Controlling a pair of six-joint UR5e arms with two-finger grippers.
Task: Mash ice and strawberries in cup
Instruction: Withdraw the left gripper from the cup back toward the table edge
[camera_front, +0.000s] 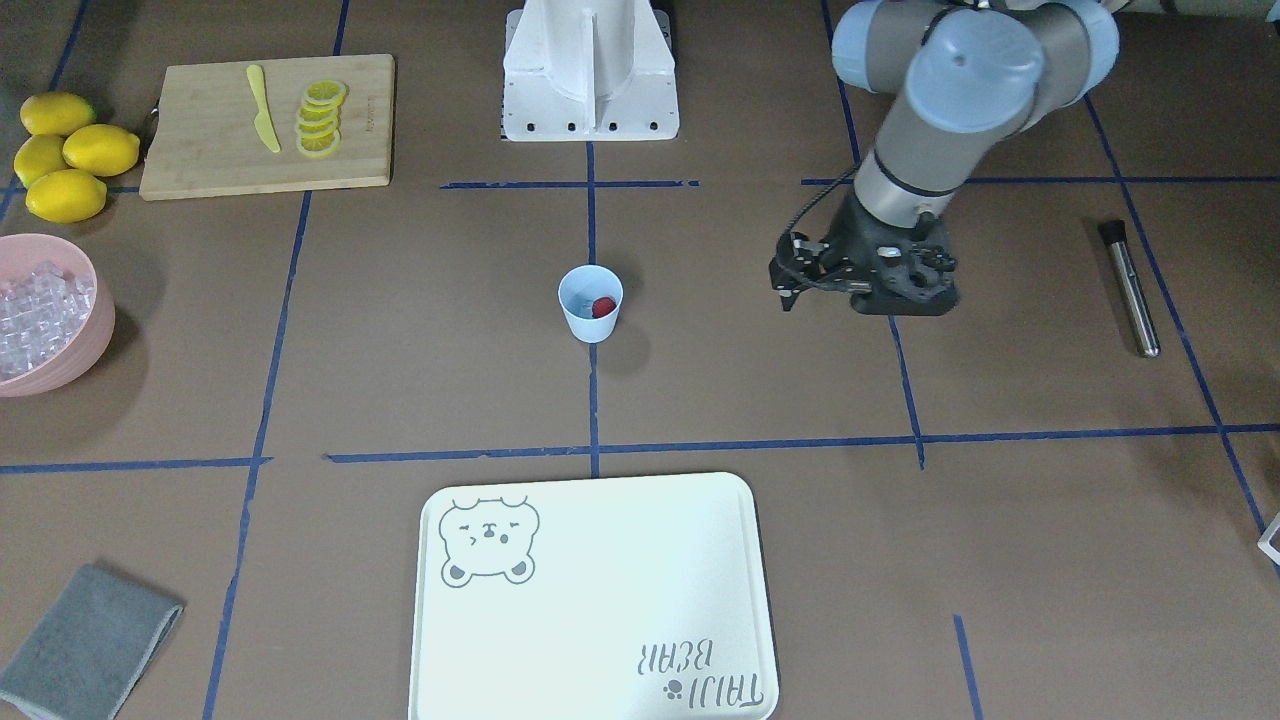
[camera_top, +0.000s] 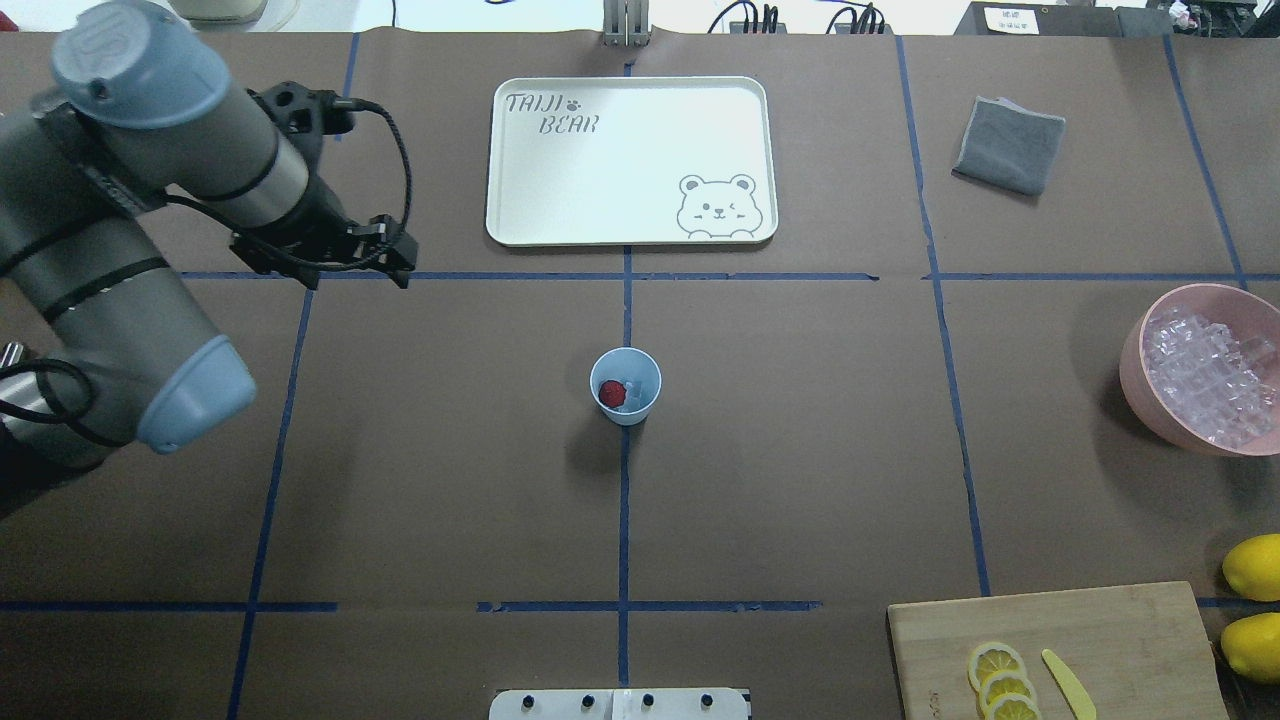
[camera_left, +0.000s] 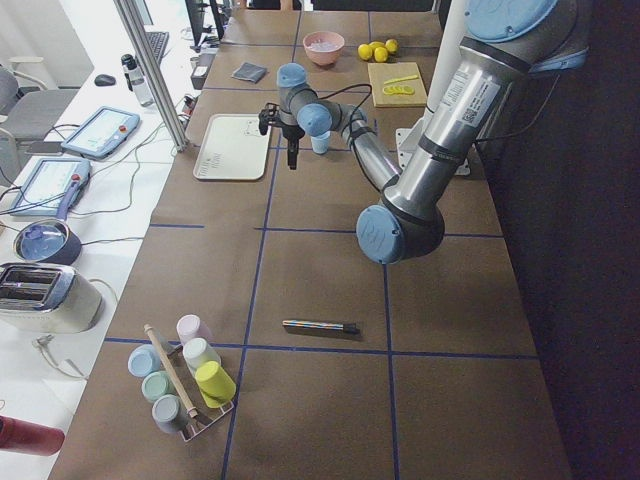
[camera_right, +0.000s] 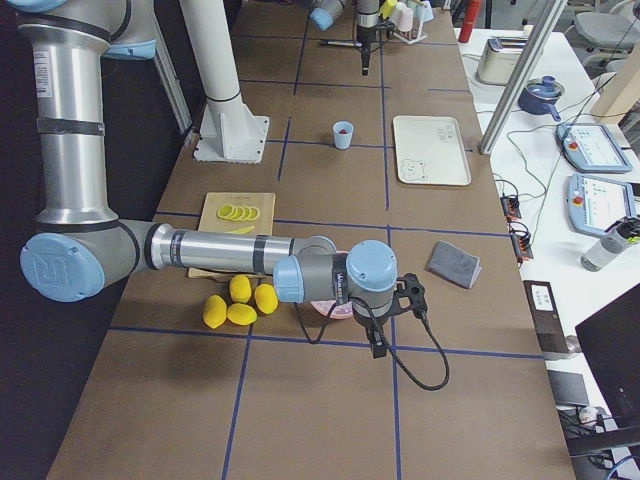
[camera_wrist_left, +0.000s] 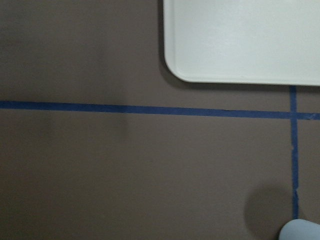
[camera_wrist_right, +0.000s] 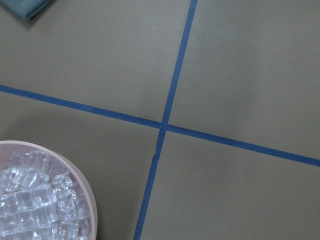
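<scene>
At table centre: the cup (camera_top: 625, 386) stands upright on a blue tape line, well apart from both arms.
Inside the cup: the strawberry (camera_top: 612, 393) lies on the side toward the left arm, with ice (camera_top: 634, 392) just beside it. The overhead view shows both; the front-facing view shows the berry plainly and the ice only faintly.
Left gripper (camera_top: 398, 262): it hangs over bare table, near the tray (camera_top: 620, 160) and well apart from the cup. The exterior left view shows it pointing down. Its fingers are spread.
Left wrist view: no fingers show, only a rounded tray corner, two crossing tape lines and a sliver of the cup's rim at the lower right.
Right gripper (camera_right: 380, 345): only the exterior right view shows it, just beside the pink bowl (camera_top: 1135, 360). Its fingers are spread.
Right wrist view: the bowl's rim over a heap of cubes (camera_wrist_right: 30, 200), a tape crossing and a corner of the grey cloth (camera_wrist_right: 25, 7).
Metal rod (camera_front: 1130, 290): it has a black end and lies flat on the robot's left side. The overhead view misses it.
Cutting board (camera_front: 210, 130): it carries lemon slices (camera_front: 320, 118) and a yellow knife (camera_front: 262, 108), with whole lemons (camera_front: 65, 150) beside it.
</scene>
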